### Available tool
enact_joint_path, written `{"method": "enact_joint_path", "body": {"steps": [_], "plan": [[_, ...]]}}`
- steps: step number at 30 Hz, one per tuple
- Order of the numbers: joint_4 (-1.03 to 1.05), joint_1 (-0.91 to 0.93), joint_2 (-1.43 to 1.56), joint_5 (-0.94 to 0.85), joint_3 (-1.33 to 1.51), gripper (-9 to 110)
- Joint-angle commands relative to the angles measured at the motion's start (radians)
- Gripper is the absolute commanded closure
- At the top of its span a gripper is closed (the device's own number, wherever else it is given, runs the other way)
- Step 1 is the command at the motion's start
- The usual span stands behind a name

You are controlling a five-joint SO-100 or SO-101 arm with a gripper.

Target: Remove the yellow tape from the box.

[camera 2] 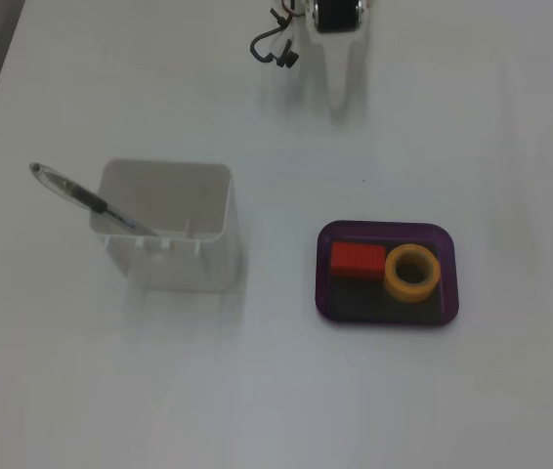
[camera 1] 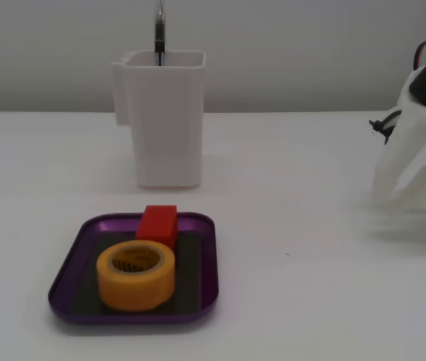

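Observation:
The yellow tape [camera 1: 134, 289] lies flat, hollow centre up, in the front part of the purple box [camera 1: 210, 263]. In the other fixed view, the tape [camera 2: 411, 294] sits at the right of the box [camera 2: 322, 293]. My white gripper [camera 1: 387, 199] is far to the right of the box, tips down near the table, and the fingertips appear to meet. From above, the gripper [camera 2: 340, 98] shows at the top edge, well away from the box. It holds nothing.
A red block [camera 1: 158, 224] lies in the box right beside the tape, also seen from above [camera 2: 357, 260]. A tall white container [camera 1: 166, 120] with a pen [camera 1: 159, 34] stands behind the box, left of it from above [camera 2: 169, 249].

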Motion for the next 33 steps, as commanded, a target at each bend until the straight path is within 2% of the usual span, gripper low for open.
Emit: {"method": "enact_joint_path", "body": {"steps": [1,7,11,19,24,33], "plan": [[-0.020,0.005,0.071,-0.008,-0.061,99],[-0.020,0.006,0.060,-0.021,-0.110,99],[-0.037,0.006,-0.074,-0.072,-0.164,99],[-0.041,-0.017,-0.744,-0.067,-0.617,99],[-0.005,-0.100,-1.146,-0.066,-0.910,99],[0.064,-0.244,-1.585,0.183,-1.336,85]]}}
